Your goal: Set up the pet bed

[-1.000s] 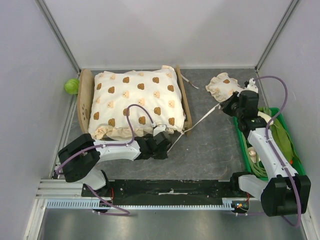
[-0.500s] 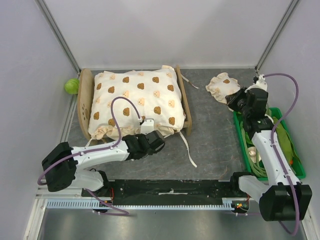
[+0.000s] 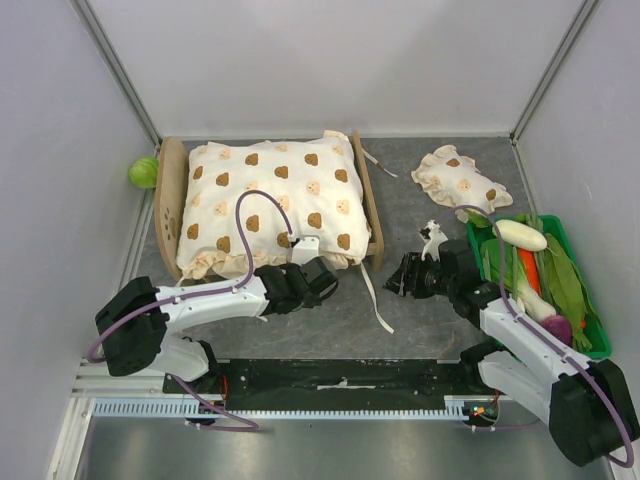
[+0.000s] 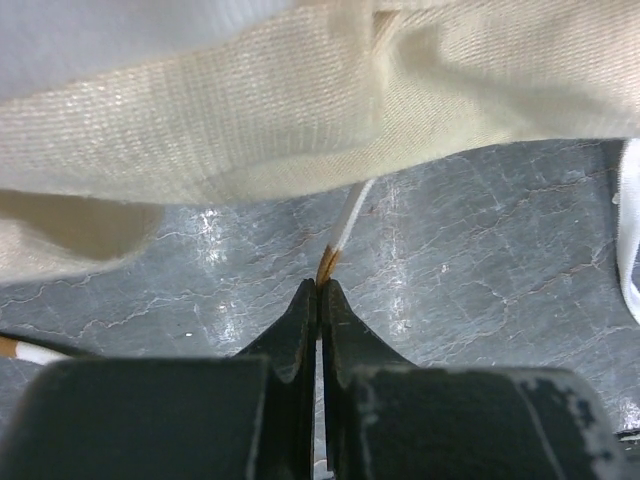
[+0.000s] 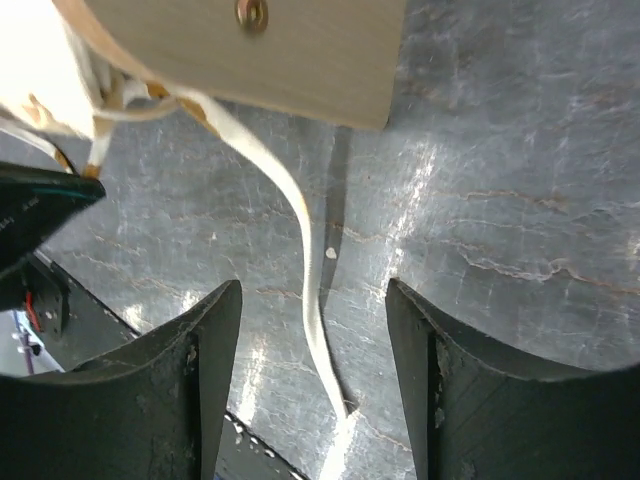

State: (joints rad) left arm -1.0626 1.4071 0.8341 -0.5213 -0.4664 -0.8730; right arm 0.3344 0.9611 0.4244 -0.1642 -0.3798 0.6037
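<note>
- From above: the pet bed [image 3: 168,205] stands at the back left of the table [image 3: 330,335], with its rounded headboard to the left.
- A bear-print cushion [image 3: 265,205] lies on it and covers the base.
- A green ball [image 3: 143,172] sits just beside the headboard, against the left wall.
- A small frilled pillow [image 3: 455,180] lies well apart to the right, near a green tray [image 3: 596,345] of vegetables [image 3: 520,235].
- The left claw [image 3: 320,275] is at the cushion's near edge. The right claw [image 3: 405,278] is low over the table, just right of the bed's near right corner.
- A long tie [image 3: 375,300] trails from that corner across the table.
- Left wrist: the left claw [image 4: 318,285] has its jaws pressed together.
- The brown-printed part of a short tie [image 4: 350,215] meets the tips. I cannot tell whether it is pinched.
- The cushion [image 4: 200,130] hangs just above.
- Right wrist: the right claw [image 5: 312,290] stands wide and holds nothing.
- The long tie [image 5: 300,250] runs along the table [image 5: 520,200] between its fingers, from the wooden corner of the pet bed [image 5: 300,60] above.
</note>
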